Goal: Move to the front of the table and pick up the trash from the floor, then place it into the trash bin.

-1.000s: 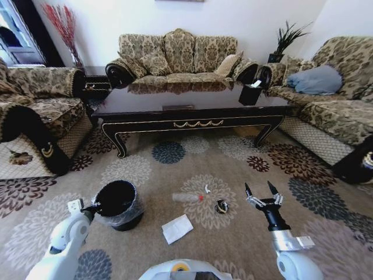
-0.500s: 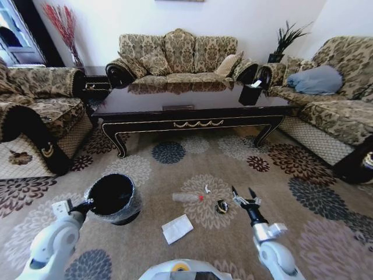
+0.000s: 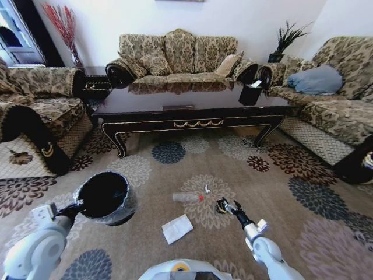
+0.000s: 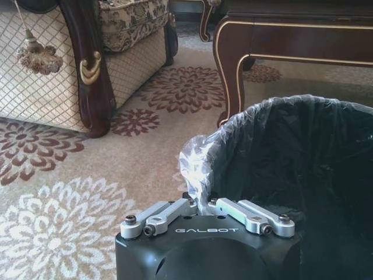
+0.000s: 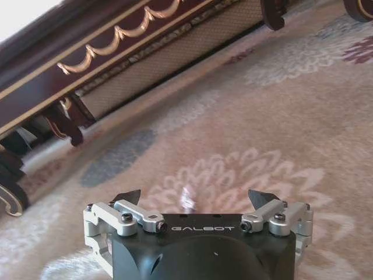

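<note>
The trash bin (image 3: 106, 197), black with a clear liner, hangs tilted at the left, and my left gripper (image 3: 79, 205) is shut on its rim. In the left wrist view the left gripper (image 4: 201, 205) pinches the liner at the rim of the trash bin (image 4: 291, 157). The trash lies on the carpet: a clear bottle (image 3: 186, 198) with a red cap, a white paper square (image 3: 176, 228), a tiny white scrap (image 3: 207, 189) and a small dark object (image 3: 219, 207). My right gripper (image 3: 225, 204) is open right at the dark object; the right wrist view shows the right gripper (image 5: 195, 198) spread wide. The table (image 3: 192, 114) stands behind.
Patterned sofas ring the carpet: one at the left (image 3: 35, 116), one behind the table (image 3: 178, 58), one at the right (image 3: 338, 111). A black tissue holder (image 3: 250, 93) sits on the table. A table leg (image 4: 233, 76) stands just beyond the bin.
My right arm has swung left and down, bringing its open gripper to the dark object. My left arm has drawn the bin leftward and tipped it.
</note>
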{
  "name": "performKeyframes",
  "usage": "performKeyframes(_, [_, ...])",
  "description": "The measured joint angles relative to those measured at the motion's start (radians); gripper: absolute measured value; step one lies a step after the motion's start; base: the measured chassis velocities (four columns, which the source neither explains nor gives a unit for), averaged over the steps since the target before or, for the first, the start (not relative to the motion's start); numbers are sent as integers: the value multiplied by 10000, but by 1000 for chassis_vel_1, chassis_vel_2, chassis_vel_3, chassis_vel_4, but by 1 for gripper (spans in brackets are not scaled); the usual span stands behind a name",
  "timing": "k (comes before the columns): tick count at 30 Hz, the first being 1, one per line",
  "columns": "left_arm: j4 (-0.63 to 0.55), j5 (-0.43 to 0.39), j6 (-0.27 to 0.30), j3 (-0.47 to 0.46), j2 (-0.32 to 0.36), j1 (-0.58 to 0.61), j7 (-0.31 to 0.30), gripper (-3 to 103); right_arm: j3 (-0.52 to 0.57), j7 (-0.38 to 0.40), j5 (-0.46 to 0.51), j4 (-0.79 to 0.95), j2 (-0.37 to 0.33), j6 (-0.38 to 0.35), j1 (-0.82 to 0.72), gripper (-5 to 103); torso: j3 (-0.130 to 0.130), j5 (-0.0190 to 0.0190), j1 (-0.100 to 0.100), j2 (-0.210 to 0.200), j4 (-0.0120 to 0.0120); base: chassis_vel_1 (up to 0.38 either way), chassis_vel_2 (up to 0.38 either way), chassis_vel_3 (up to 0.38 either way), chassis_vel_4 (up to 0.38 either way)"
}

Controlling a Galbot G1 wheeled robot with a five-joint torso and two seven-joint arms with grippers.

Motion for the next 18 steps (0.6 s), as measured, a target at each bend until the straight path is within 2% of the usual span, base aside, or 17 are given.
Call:
performKeyframes(6, [-247, 11, 0, -9, -170, 212, -5, 3, -532, -366, -125, -1394, -127, 478, 933, 100, 0, 0, 0, 0, -1, 0, 0, 0, 0])
performKeyframes(13, [-369, 27, 1, -243, -139, 457, -26, 3, -1064, -253, 58, -2503, 15, 679, 1770, 100, 0, 0, 0, 0, 1, 0, 0, 0, 0])
performKeyframes(15, [-434, 32, 0, -359, -150, 557, -39, 3, -1129, -835, 0, -2987, 118, 612, 1995, 100, 0, 1, 0, 0, 0, 0, 0, 0, 0])
performKeyframes(18, [-482, 29, 0, -382, -202, 621, -37, 3, -1126, -1133, -140, -3302, 171, 565, 2125, 100, 0, 0, 0, 0, -1, 0, 0, 0, 0])
